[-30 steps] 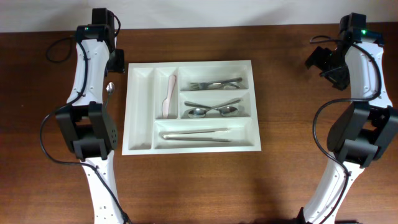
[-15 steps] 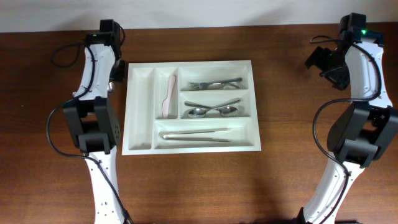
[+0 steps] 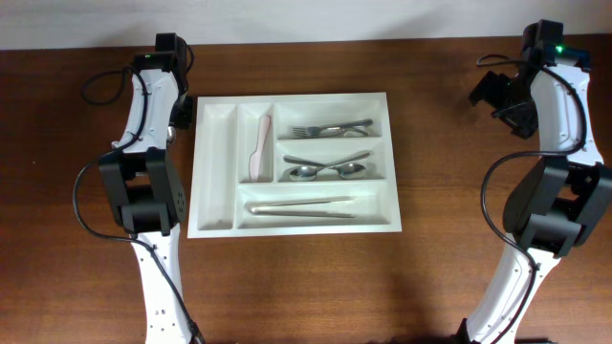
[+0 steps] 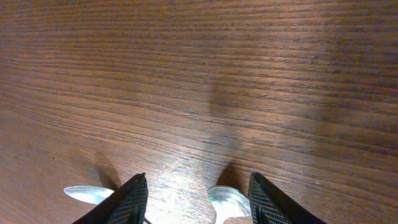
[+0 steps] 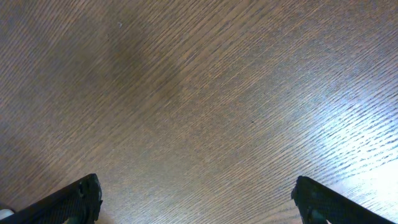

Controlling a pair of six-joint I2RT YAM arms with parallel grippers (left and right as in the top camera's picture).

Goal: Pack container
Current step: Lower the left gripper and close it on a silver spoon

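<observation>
A white cutlery tray (image 3: 215, 222) lies at the table's middle. It holds forks (image 3: 331, 127), spoons (image 3: 326, 170), knives (image 3: 300, 206) and a pale pink utensil (image 3: 259, 149). My left gripper (image 3: 179, 107) is just left of the tray's far left corner. In the left wrist view it is open (image 4: 196, 182) low over the table, with one spoon bowl (image 4: 227, 200) between its fingers and a second spoon bowl (image 4: 86, 194) outside the left finger. My right gripper (image 3: 498, 96) is open (image 5: 196, 194) and empty over bare wood at the far right.
The tray's long left compartment (image 3: 214, 153) holds nothing. A black cable (image 3: 94, 84) on my left arm loops above the table at the far left. The wall edge runs along the back of the table.
My left arm has lowered toward the table and now covers the spoon that showed beside it one second ago. The right arm has not moved.
</observation>
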